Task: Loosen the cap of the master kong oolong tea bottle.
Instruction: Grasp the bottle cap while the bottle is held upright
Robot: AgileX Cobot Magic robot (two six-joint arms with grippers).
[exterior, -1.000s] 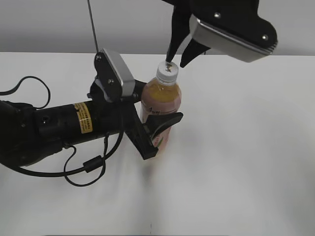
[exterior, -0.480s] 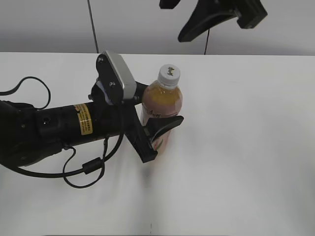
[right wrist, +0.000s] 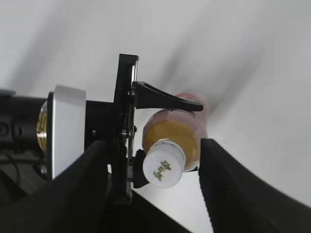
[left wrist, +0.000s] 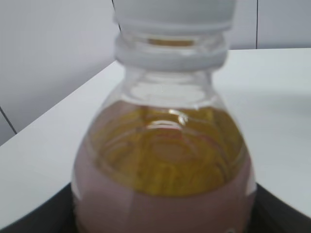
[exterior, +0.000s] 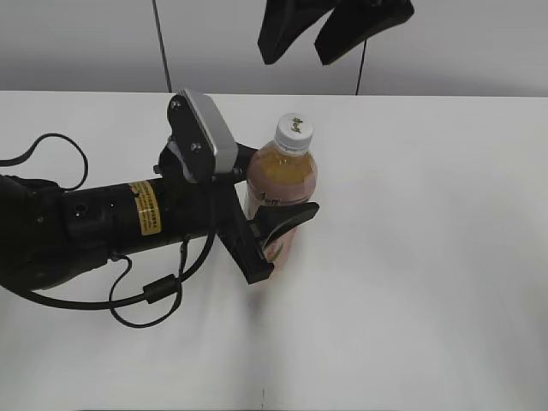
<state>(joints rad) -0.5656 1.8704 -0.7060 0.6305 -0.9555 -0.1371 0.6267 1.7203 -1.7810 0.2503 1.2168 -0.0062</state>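
Observation:
The master kong oolong tea bottle (exterior: 281, 184) stands upright on the white table, amber tea above a pink label. Its white cap (exterior: 294, 130) with a dark-green mark sits on the neck. My left gripper (exterior: 272, 224) is shut on the bottle's body from the left. In the left wrist view the bottle (left wrist: 163, 160) fills the frame, with the cap (left wrist: 175, 12) at the top edge. My right gripper (exterior: 308, 38) hangs open high above the cap, apart from it. In the right wrist view the cap (right wrist: 164, 167) lies below, between the open fingers (right wrist: 153, 182).
The left arm (exterior: 94, 227) with its black cables lies across the left side of the white table (exterior: 428, 257). A grey wall runs behind the table's far edge.
My right gripper has let go of the cap and risen well above the bottle. The left gripper and the bottle have stayed in place.

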